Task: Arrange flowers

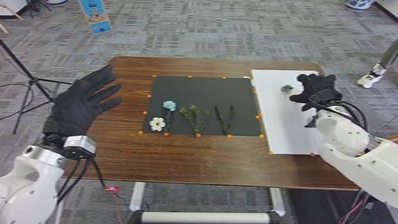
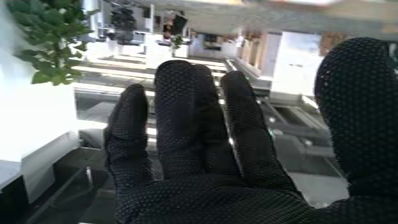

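Released at left robot hand (image 1: 78, 102) by tabletop (image 1: 178, 170) edge and right robot hand (image 1: 316, 90) at white sheet (image 1: 289, 135), near teal piece (image 1: 287, 88). Got blue flower (image 1: 169, 105), white flower (image 1: 157, 124), green sprigs (image 1: 194, 117), dark stems (image 1: 231, 118) on black mat (image 1: 204, 90).

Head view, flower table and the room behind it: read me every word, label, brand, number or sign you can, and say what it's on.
Blue panel on the floor: any print is too small to read.
Black sheet and white sheet: no lettering I can make out.
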Robot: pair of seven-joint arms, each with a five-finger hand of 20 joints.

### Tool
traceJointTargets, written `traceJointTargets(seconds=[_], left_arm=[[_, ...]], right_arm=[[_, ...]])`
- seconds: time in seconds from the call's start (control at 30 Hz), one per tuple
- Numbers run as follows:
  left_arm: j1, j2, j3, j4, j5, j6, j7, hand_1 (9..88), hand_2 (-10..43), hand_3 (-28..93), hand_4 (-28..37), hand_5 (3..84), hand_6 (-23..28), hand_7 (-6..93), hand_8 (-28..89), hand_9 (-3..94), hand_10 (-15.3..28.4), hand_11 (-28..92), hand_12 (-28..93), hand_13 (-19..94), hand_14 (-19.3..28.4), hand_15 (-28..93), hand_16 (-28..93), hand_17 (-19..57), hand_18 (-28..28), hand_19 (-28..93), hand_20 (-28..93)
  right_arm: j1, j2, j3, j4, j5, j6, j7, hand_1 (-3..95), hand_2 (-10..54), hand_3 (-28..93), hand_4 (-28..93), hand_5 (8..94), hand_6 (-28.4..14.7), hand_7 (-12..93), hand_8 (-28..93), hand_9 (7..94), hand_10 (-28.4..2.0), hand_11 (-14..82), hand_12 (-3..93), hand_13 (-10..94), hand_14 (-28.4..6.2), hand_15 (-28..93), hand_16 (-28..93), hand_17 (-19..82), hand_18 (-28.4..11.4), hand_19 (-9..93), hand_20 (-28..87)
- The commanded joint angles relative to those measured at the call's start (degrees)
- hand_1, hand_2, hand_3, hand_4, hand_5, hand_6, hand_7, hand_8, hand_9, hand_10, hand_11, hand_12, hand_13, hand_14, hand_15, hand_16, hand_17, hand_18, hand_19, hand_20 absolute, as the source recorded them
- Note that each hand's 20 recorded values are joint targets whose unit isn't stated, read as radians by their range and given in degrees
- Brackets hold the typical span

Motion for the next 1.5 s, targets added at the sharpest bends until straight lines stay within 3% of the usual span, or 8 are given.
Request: traceJointTargets(seconds=[0.03, 0.6, 0.77, 0.8, 0.87, 0.97, 1.13, 1.5], left_arm=[[0.3, -0.71, 0.09, -0.44, 0.19, -0.05, -0.42, 20.4, -6.8, 67, -28.3, 24.7, 2.7, 17.2, -9, 20.4, 10.2, 17, 15, 18, 13.0, 16, 4, -12.8, 22.3, 39, 7], [0.9, -1.16, -0.48, -0.65, 0.26, -0.16, -1.0, 20.3, -6.7, 68, -28.3, 24.8, 2.7, 17.5, -9, 20.5, 10.3, 17, 15, 18, 13.0, 16, 4, -12.8, 22.3, 40, 7], [0.7, -0.98, -0.4, -0.63, 0.22, 0.17, -0.93, 20.4, -6.4, 67, -28.3, 24.8, 2.7, 17.4, -10, 20.5, 10.2, 17, 15, 18, 13.0, 16, 4, -12.8, 22.2, 39, 7], [0.8, -0.92, -0.49, -0.73, 0.2, 0.28, -0.86, 20.4, -6.5, 67, -28.3, 24.8, 2.7, 17.4, -9, 20.5, 10.2, 17, 15, 18, 13.0, 16, 4, -12.8, 22.2, 39, 7], [1.0, -0.78, -0.58, -0.77, 0.07, 0.46, -0.79, 20.5, -6.4, 67, -28.3, 24.7, 2.7, 17.4, -9, 20.5, 10.2, 17, 15, 18, 13.0, 16, 4, -12.8, 22.2, 40, 7], [1.3, -0.7, -0.97, -0.96, 0.06, 0.67, -0.63, 20.4, -6.4, 68, -28.3, 24.7, 2.7, 17.4, -9, 20.5, 10.3, 17, 15, 18, 13.0, 16, 4, -12.8, 22.2, 40, 7], [2.0, -0.48, -2.01, -1.41, 0.06, 1.38, -0.22, 20.4, -6.2, 67, -28.3, 24.8, 2.7, 17.4, -9, 20.5, 10.2, 17, 15, 18, 13.0, 16, 4, -12.8, 22.1, 40, 7], [1.9, -0.73, -2.14, -1.44, 0.14, 1.49, 0.02, 20.4, -6.1, 68, -28.3, 24.8, 2.7, 17.5, -10, 20.5, 10.3, 17, 15, 18, 12.9, 16, 4, -12.8, 22.2, 40, 7]], right_arm=[[1.8, -1.2, -1.6, 2.9, -0.1, -2.6, 1.0, 32.5, -9.5, 76, -28, 39.9, -3.3, 23, -11, 41.8, -11.9, 26.1, 23.1, 40, -11.5, 75, 26, 15, -20.3, 72, 55], [4.2, -4.6, -6.1, 8.4, -0.2, -2.8, 1.3, 33.4, -9.5, 76, -28, 50.6, 0.9, 31, -15, 54.5, -9.0, 37.0, 24.1, 47, -9.7, 75, 27, 17, -19.7, 73, 56], [4.8, -5.3, -7.7, 9.7, -1.6, 2.0, 1.7, 32.0, -9.5, 81, -28, 56.2, 2.7, 36, -16, 57.9, -9.0, 40.5, 25.8, 51, -9.0, 76, 29, 19, -19.6, 74, 56], [5.0, -5.6, -8.0, 10.1, -1.9, 3.1, 1.4, 34.2, -9.5, 81, -28, 56.4, 2.9, 39, -10, 57.9, -9.1, 40.8, 26.1, 52, -8.8, 76, 30, 19, -19.5, 75, 56], [5.4, -5.7, -8.6, 10.4, -1.9, 6.1, 0.9, 41.9, -9.5, 78, -28, 58.4, 3.5, 50, 0, 65.1, -7.7, 35.6, 40.5, 53, -8.0, 75, 32, 21, -19.5, 76, 56], [5.4, -5.6, -8.0, 9.4, -2.6, 6.2, 0.1, 46.8, -9.0, 78, -28, 63.1, 3.8, 54, 3, 72.1, -6.7, 30.5, 50.9, 56, -7.2, 73, 40, 22, -19.4, 76, 56], [6.4, -5.7, -7.6, 7.1, -3.3, 7.2, -0.8, 47.5, -9.2, 80, -28, 64.4, 3.7, 55, 3, 72.6, -6.9, 30.7, 51.8, 57, -7.0, 72, 42, 23, -19.6, 77, 56], [11.1, -5.7, -8.8, 3.8, -4.6, 10.7, -1.4, 47.4, -9.5, 81, -28, 64.7, 3.5, 56, 4, 72.5, -7.3, 32.0, 52.4, 57, -7.1, 72, 43, 23, -19.6, 76, 57]])
